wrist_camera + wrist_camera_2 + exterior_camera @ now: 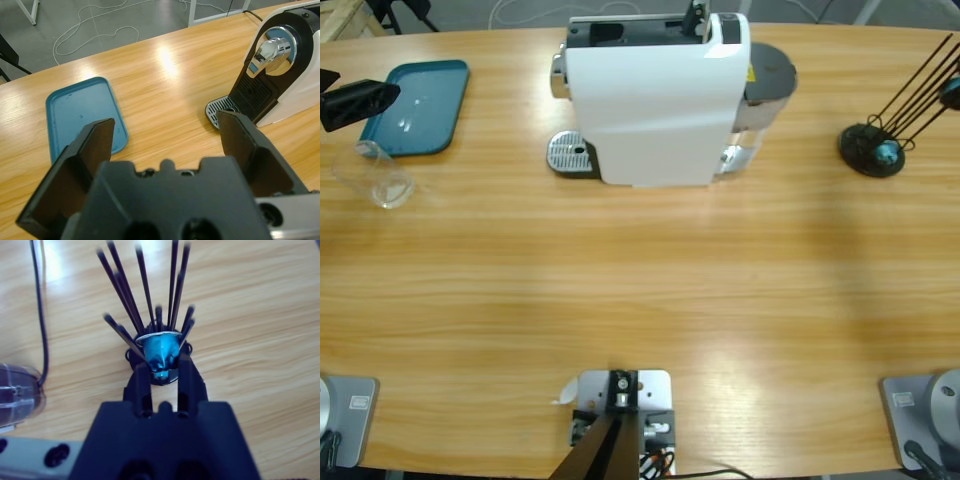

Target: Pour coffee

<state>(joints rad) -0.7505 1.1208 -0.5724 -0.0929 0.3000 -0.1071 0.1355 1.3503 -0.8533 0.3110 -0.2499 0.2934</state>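
- In the high view we see a long wooden bench (640, 290) with a big white coffee machine (655, 100) at the top middle of the frame.
- A small silver drip tray (568, 155) sticks out at the machine's lower left.
- A teal tray (415, 108) lies flat at the upper left of the high view.
- Just below that tray stands a clear glass (375, 175). We cannot tell if there is any coffee in it, and we see no coffee anywhere else.
- The left hand (167, 135) is spread wide and holds nothing. In the left wrist view we see the teal tray between and beyond its jaws, and the machine's shiny spout (267, 52) at the upper right of the frame.
- In the high view that left hand shows only as a dark shape at the left edge, over the teal tray.
- A black wire stand (875, 145) sits at the right side of the high view, well apart from the machine.
- In the right wrist view the right hand (165, 371) is narrow, with its jaws on both sides of a small teal-blue capsule (160, 352) that is held up above the stand's base.
- The jaws squeeze the capsule.
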